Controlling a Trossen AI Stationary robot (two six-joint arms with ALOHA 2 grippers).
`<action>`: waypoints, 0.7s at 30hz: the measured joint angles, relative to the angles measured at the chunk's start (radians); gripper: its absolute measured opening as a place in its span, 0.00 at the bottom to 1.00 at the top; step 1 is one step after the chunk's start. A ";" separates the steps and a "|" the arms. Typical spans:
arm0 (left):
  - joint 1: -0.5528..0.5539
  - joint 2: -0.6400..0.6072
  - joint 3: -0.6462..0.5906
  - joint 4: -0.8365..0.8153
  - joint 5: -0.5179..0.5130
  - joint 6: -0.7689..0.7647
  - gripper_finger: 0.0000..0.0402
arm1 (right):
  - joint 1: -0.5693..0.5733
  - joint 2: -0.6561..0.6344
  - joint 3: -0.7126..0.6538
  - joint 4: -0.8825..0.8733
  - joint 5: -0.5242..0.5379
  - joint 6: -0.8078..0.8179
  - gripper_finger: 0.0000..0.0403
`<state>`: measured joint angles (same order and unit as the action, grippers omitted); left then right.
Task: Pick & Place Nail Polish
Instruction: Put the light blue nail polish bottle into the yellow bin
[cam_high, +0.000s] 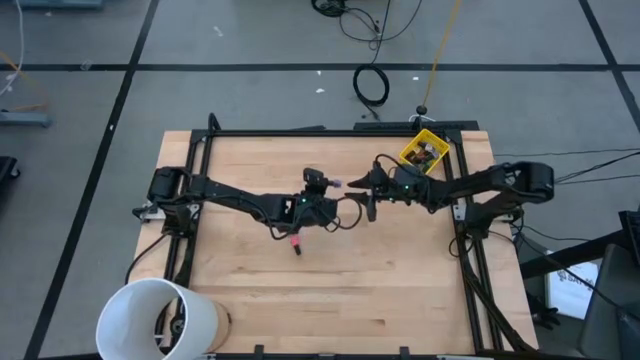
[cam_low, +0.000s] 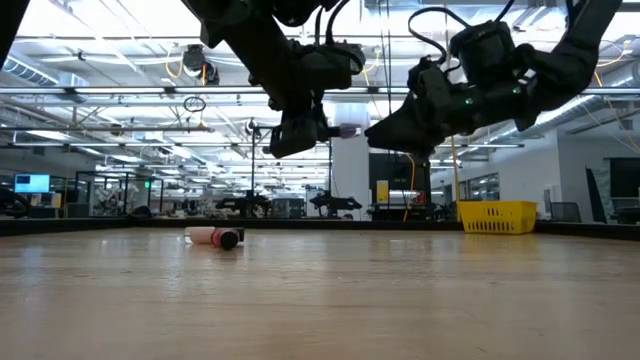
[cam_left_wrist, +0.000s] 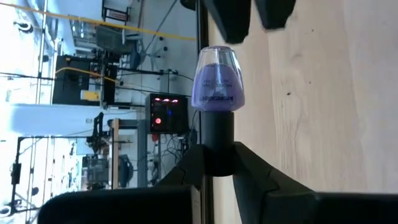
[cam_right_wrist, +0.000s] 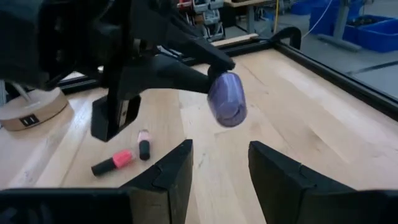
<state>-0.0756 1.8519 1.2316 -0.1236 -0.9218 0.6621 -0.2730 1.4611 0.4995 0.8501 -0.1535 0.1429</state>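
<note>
A: What did the surface look like?

B: It was a pale wooden tabletop (cam_high: 380, 290) with a black metal frame (cam_high: 300, 131) round it. A large white plastic bucket (cam_high: 158, 318) stood at its near left corner, and a small yellow plastic bin (cam_high: 424, 149) holding some small items sat at the far right corner.

A: And the grippers?

B: Both hung above the middle of the table. The left gripper (cam_left_wrist: 217, 155) was clamped on the dark cap of a small purple glass nail polish bottle (cam_left_wrist: 218, 79), held clear of the wood with its body pointing toward the right gripper (cam_right_wrist: 219, 163). That one faced it just beside, with its fingers apart and nothing between them.

A: Any other bottles?

B: Two lay on their sides on the wood below the left arm: a red bottle with a black cap (cam_right_wrist: 113, 162) and a pale pink bottle with a dark cap (cam_right_wrist: 143, 144), close together.

A: And the room?

B: The floor was grey with dark lines and loose black cables (cam_high: 371, 85). Beyond the table, the low view showed a big open hall with bright ceiling lights (cam_low: 100, 40), desks and screens far off.
</note>
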 joint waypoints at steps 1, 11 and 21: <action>0.000 0.000 0.000 0.000 0.003 0.004 0.09 | 0.000 0.009 0.000 0.014 0.000 0.002 0.36; -0.002 0.000 0.000 0.002 0.004 0.051 0.10 | -0.031 0.075 0.000 0.094 -0.002 0.169 0.40; -0.010 -0.002 0.001 0.020 0.004 0.072 0.09 | -0.026 0.073 0.000 0.150 -0.007 0.264 0.66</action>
<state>-0.0856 1.8503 1.2324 -0.1036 -0.9176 0.7342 -0.2988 1.5337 0.4995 1.0002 -0.1606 0.4070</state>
